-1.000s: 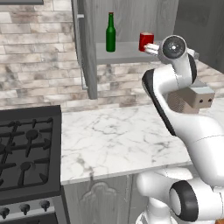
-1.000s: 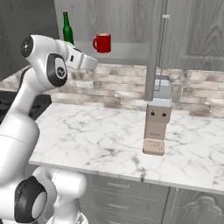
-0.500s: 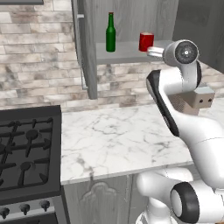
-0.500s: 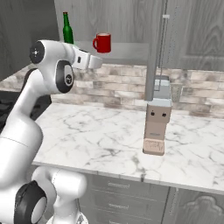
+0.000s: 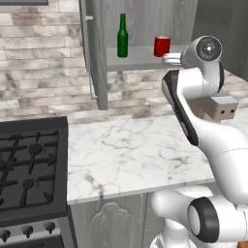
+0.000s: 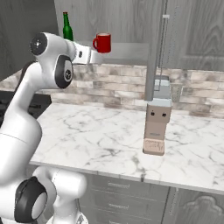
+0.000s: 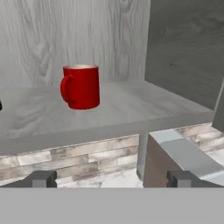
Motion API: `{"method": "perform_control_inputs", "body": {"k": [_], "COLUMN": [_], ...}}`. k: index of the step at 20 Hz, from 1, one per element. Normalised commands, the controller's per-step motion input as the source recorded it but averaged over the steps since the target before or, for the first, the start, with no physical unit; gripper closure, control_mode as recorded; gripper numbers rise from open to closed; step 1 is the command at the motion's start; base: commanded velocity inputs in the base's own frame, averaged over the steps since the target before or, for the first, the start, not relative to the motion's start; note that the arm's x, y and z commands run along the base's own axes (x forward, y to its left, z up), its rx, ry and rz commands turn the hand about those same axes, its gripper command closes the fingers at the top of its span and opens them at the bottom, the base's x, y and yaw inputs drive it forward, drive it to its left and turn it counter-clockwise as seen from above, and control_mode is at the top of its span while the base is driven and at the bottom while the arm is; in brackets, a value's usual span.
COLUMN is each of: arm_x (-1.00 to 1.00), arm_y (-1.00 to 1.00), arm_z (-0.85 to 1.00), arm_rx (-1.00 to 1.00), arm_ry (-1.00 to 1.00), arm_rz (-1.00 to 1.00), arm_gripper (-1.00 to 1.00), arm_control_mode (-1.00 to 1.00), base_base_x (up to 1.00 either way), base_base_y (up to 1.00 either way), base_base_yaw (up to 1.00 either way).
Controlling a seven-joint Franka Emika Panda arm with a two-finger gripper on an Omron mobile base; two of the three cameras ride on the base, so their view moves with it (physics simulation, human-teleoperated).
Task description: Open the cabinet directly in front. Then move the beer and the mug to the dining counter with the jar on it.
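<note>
The cabinet (image 5: 145, 19) stands open, its left door (image 5: 98, 58) swung out edge-on. On its shelf (image 7: 131, 109) a slim green beer (image 5: 122, 36) (image 6: 67, 28) stands upright on the left. To its right is the red mug (image 5: 162, 46) (image 6: 102, 42) (image 7: 81, 86), handle toward the beer. My gripper (image 6: 95, 53) (image 7: 113, 179) hovers at the shelf's front edge, just short of the mug and a little below it. It is open with nothing between its fingertips (image 7: 41, 178). The dining counter and the jar are out of view.
Below the cabinet lies a marble worktop (image 5: 131, 150) with a black stove (image 5: 29, 164) adjoining on the left. A brown block with a grey top (image 6: 156, 127) stands on the worktop under the right door (image 6: 155, 48). A brick wall backs the worktop.
My hand has risen a little and edged closer to the shelf front before the mug. The jaws stay open; beer and mug have not moved.
</note>
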Motion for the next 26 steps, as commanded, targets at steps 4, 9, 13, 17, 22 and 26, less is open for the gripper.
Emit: {"method": "perform_control_inputs", "body": {"k": [4,9,13,17,22,26], "arm_x": [0.16,0.46,0.46,0.36,0.06,0.06], "arm_y": [0.47,0.58,0.17,-0.08,-0.02,-0.03], "arm_z": [0.45,0.44,0.24,-0.01,-0.03,-0.15], "arm_rx": [0.00,0.00,0.00,0.00,-0.01,-0.01], "arm_ry": [-0.12,-0.02,0.21,0.08,0.01,-0.06], "arm_rz": [-0.01,-0.01,0.00,0.05,0.01,0.00], "arm_gripper": [-1.00,-1.00,-1.00,-1.00,-1.00,-1.00], "arm_control_mode": [-1.00,-1.00,-1.00,-1.00,-1.00,-1.00], "base_base_x": [0.00,0.00,0.00,0.00,0.00,0.00], "base_base_y": [0.00,0.00,0.00,0.00,0.00,0.00], "base_base_yaw": [0.00,0.00,0.00,0.00,0.00,0.00]}}
